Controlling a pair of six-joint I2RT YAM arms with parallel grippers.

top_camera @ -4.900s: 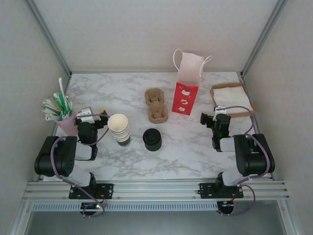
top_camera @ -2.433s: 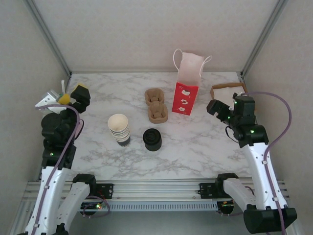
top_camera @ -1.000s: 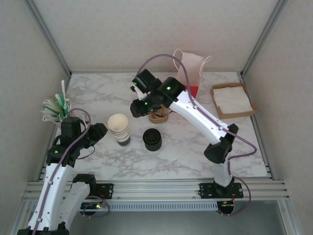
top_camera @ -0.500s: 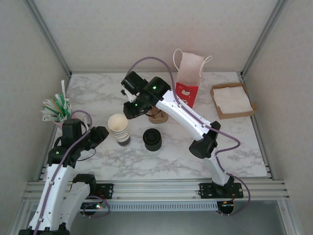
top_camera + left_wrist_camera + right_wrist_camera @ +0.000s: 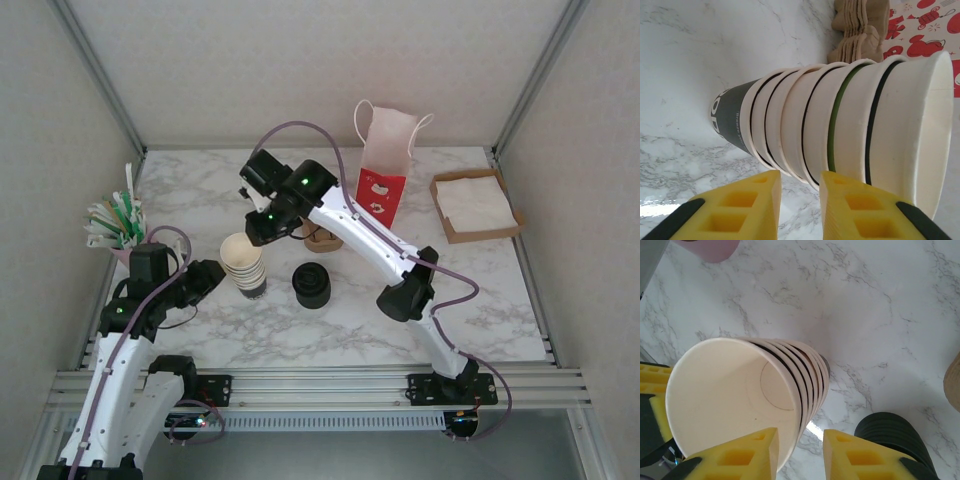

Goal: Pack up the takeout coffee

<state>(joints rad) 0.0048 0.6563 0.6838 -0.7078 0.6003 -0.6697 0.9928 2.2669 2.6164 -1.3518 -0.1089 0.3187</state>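
Both arms at the cup stack (image 5: 244, 262), apparently to free one cup.
The left gripper (image 5: 800, 174) and right gripper (image 5: 800, 432) stand narrowly apart, empty; the top rim likely needs pinching next.

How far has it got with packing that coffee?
Done: nothing, the red bag stands apart at the back. In hand: the right gripper hovers over the cup stack, the left gripper beside it, both only slightly open. Left, probably: separating a cup, adding a lid from the lid stack, bagging it.
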